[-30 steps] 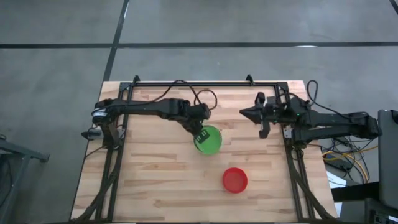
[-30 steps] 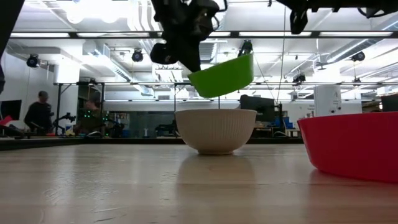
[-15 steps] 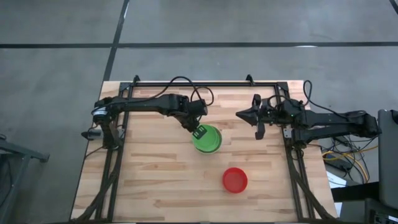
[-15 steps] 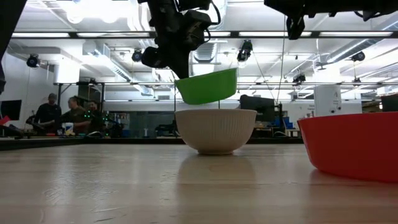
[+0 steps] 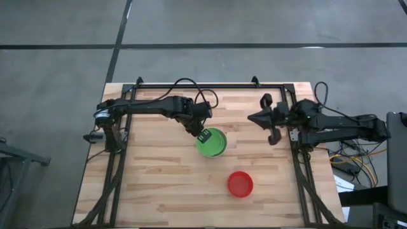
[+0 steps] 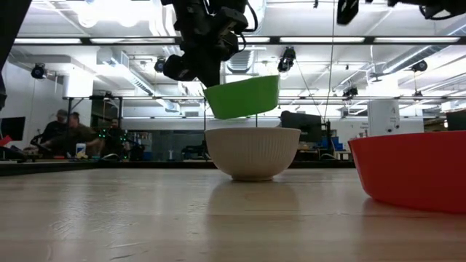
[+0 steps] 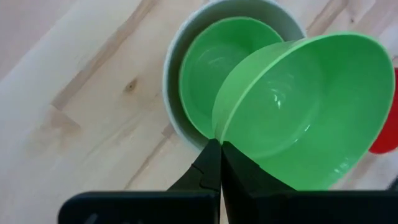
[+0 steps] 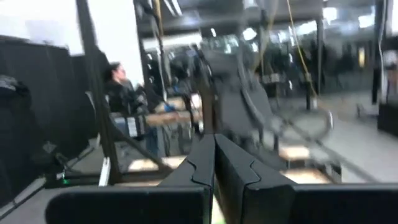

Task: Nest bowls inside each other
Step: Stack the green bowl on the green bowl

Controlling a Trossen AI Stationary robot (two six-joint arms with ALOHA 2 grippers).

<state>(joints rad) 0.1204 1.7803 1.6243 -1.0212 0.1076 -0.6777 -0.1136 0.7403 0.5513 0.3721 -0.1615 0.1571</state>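
Note:
My left gripper (image 5: 202,135) is shut on a bright green bowl (image 6: 242,97) and holds it just above a pale grey-white bowl (image 6: 253,151) that stands on its base at mid-table. A second green bowl (image 7: 214,71) sits nested inside the grey-white bowl (image 7: 170,81). The red bowl (image 5: 240,184) stands by itself nearer the front right. My right gripper (image 5: 253,117) is shut on nothing, raised at the far right and pointing about level. My left gripper pinches the held green bowl's rim (image 7: 219,132) on the side toward the arm, one finger inside the wall and one outside. The fingers slant down from above. The bowl hangs open side up, slightly tilted, clear of the bowls below it.
The black frame rail (image 5: 210,84) runs along the table's far edge, with the arm mounts at both sides. Bare wood (image 5: 152,184) lies at the front left. People move in the room beyond the table (image 6: 65,131).
My left gripper has shifted a little and turned at the wrist, so the green bowl, steeply tilted a second ago, now hangs nearer level, more squarely over the grey-white bowl. My right gripper has rolled at the wrist, staying shut.

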